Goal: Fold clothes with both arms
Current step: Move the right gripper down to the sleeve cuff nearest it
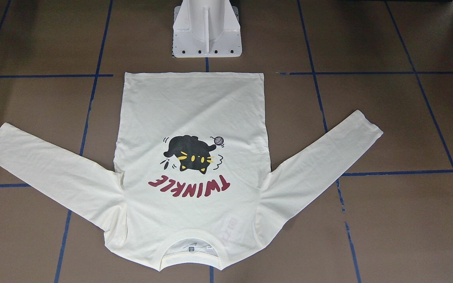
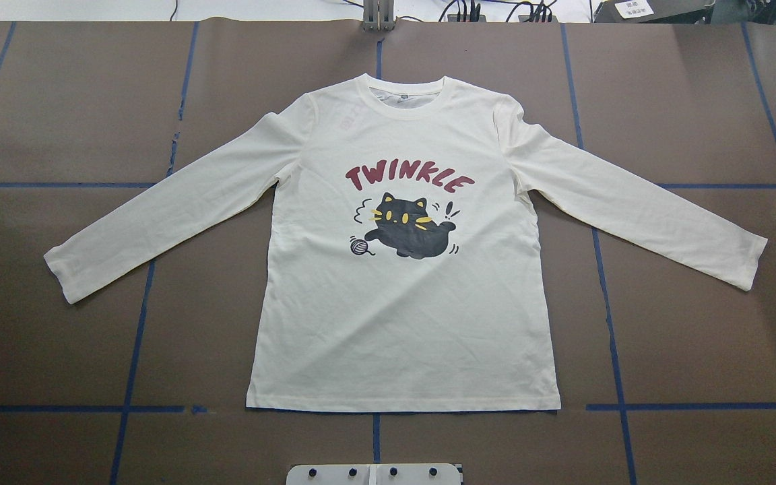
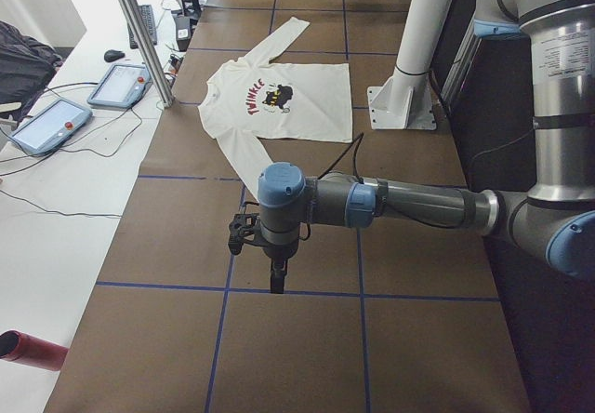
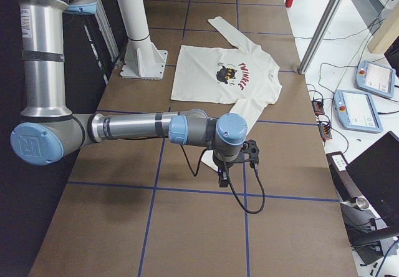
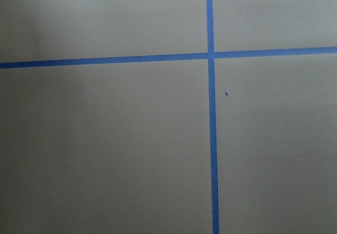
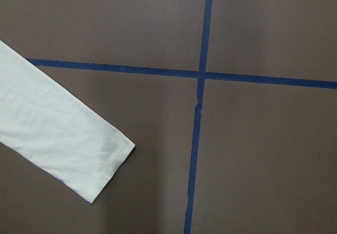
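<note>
Nearest the lens in each side view hangs a black gripper pointing down at the table: the left gripper [image 3: 277, 285] in the lower middle of the left-end view, the right gripper [image 4: 222, 181] just below the centre of the right-end view. Neither shows in any other view, so I cannot tell whether their fingers are apart or together. Behind them the left arm [image 3: 418, 206] and the right arm [image 4: 131, 127] reach out level over the brown table [image 5: 105, 149], each well short of the shirt's body. The left wrist camera sees only bare table and a cross of blue tape [image 5: 210, 55]; the right wrist camera catches one sleeve cuff [image 6: 100, 160] at its lower left, lying flat beside another tape cross. The T-shirt [image 2: 405, 330] lies spread flat in the middle of the overhead view, print side up (black cat, yarn ball, red "TWINKLE"), collar toward the top of that frame, hem toward the bottom, both sleeves angled out and down to either side. Just beyond the hem stands the white pedestal [image 1: 207, 37], at the top centre of the front-facing view.
</note>
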Robot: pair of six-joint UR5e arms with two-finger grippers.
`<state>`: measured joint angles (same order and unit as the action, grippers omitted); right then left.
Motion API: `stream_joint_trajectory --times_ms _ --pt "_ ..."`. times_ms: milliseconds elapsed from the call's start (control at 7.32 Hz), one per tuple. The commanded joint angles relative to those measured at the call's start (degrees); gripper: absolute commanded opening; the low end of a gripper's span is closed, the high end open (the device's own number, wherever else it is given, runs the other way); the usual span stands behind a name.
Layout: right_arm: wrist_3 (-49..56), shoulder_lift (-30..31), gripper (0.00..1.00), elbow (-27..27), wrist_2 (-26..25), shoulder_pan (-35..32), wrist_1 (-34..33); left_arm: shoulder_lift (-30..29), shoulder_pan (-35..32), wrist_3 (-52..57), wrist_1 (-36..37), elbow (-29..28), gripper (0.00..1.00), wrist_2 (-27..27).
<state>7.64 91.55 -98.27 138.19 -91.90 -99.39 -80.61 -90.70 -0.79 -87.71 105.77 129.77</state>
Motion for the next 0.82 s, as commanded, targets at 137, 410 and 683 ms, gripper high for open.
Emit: stream_joint_trajectory --times_ms 137,410,683 --pt "-1.04 -0.84 1.0 0.26 -0.03 0.06 0.16 -0.34 0.0 0.0 -0.35 0.75 1.0 0.13" --pt "-1.75 -1.46 1.0 0.01 0.58 1.02 0.07 -0.95 0.0 -0.17 -4.11 1.19 1.0 1.44" --pt "-8.55 3.25 1.0 -3.39 1.11 7.4 5.64 -2.89 0.79 -0.44 -9.91 -0.82 1.0 3.29"
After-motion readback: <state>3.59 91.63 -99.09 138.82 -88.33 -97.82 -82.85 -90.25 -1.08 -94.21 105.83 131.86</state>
